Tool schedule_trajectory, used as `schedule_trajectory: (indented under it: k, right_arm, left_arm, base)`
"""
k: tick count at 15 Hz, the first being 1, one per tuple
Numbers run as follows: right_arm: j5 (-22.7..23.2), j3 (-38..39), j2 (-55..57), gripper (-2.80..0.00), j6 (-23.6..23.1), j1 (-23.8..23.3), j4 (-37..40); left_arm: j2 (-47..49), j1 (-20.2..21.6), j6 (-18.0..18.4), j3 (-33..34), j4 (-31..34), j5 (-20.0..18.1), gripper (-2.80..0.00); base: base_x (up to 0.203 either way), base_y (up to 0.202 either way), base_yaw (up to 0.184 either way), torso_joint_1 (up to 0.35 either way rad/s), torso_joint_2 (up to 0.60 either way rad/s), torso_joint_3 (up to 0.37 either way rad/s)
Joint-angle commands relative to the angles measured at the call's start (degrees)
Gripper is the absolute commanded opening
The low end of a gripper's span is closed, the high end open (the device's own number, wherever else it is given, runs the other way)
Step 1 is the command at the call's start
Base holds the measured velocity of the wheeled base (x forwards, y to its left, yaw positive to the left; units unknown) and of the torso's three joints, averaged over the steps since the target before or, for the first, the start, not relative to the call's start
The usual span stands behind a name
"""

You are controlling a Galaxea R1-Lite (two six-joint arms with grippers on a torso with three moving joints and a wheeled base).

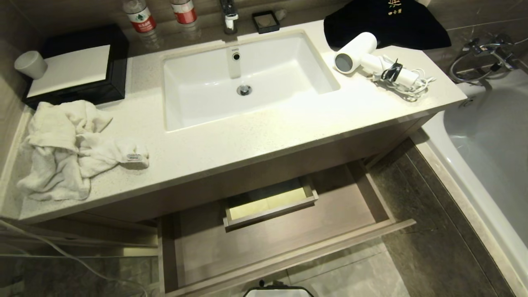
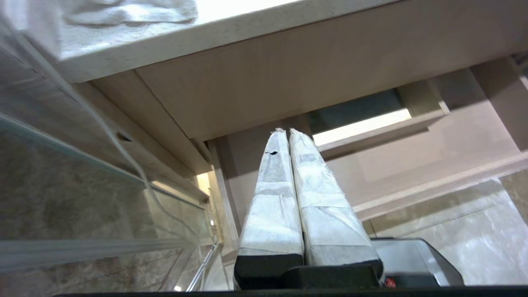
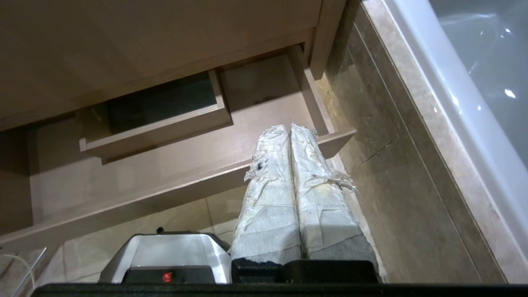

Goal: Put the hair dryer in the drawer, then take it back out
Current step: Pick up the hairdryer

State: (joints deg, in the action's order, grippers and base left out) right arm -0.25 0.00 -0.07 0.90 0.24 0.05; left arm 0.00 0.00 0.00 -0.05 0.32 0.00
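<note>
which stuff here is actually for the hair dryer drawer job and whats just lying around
For the job:
- hair dryer, lying on the counter right of the sink
- drawer, pulled open, nothing in it

Just lying about:
- white towel
- black tray with a cup
- two water bottles
- black cloth

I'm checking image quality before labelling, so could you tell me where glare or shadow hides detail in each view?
Head view: glare washes out the countertop in front of the sink; the hair dryer stays legible; the drawer is in shadow. Left wrist view: the counter's top edge is blown out, the cabinet beneath dim. Right wrist view: the drawer's cut-out is dark; highlights glint on the bathtub.
</note>
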Motion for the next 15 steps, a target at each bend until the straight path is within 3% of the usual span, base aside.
schedule_trajectory:
  k: [1,15]
  right_arm:
    - [0.07,0.0,0.07,-2.8,-0.1,0.02,-0.05]
    - [-0.11,0.0,0.07,-2.8,-0.11,0.02,0.04]
  left_arm:
    - [-0.09,0.0,0.0,0.01,-0.06,0.0,-2.8]
    - [-0.09,0.0,0.0,-0.04,-0.06,0.0,-2.8]
  base:
    - [0.0,0.0,0.0,0.09,-0.02,0.093]
    - [0.0,0.0,0.0,0.298,-0.14,0.152]
